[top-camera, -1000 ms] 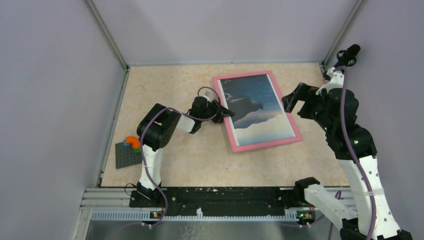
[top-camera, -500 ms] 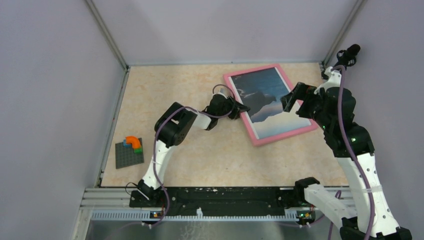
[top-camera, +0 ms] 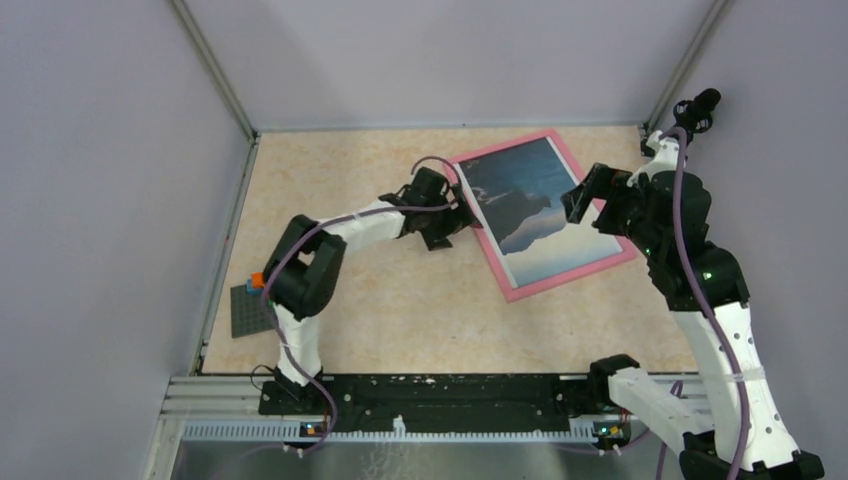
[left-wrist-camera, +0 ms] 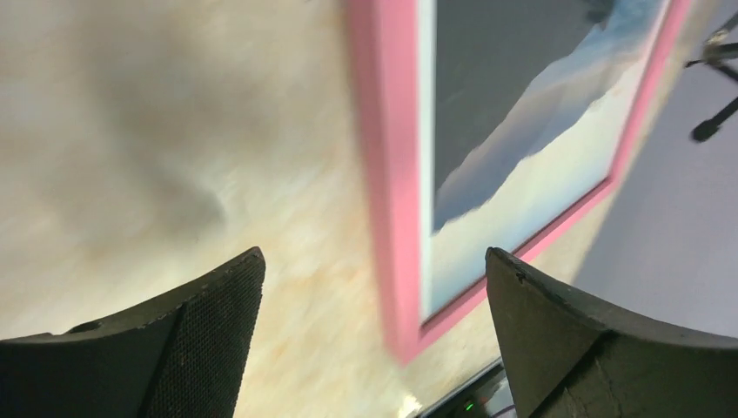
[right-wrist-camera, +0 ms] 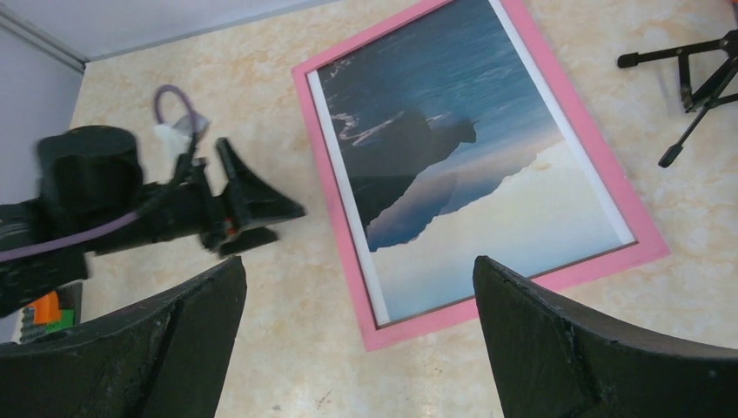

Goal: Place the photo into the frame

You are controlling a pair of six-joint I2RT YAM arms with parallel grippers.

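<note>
Two things differ from a second ago. The frame (top-camera: pixel 572 277) now sits further right on the table (top-camera: pixel 340 180) and more askew. The left gripper (top-camera: pixel 460 212), which was pinching the frame's left edge, now stands wide open just beside it, holding nothing. The photo (top-camera: pixel 535 215) lies inside the frame, picture up. The right gripper (top-camera: pixel 585 195) hovers open above it, empty. The task looks done.

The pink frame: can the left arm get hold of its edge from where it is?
Probably yes. The left gripper is open right beside the frame, at its near long edge, and nothing visible lies between them. It lies flat, though, so pinching it may be awkward.
</note>
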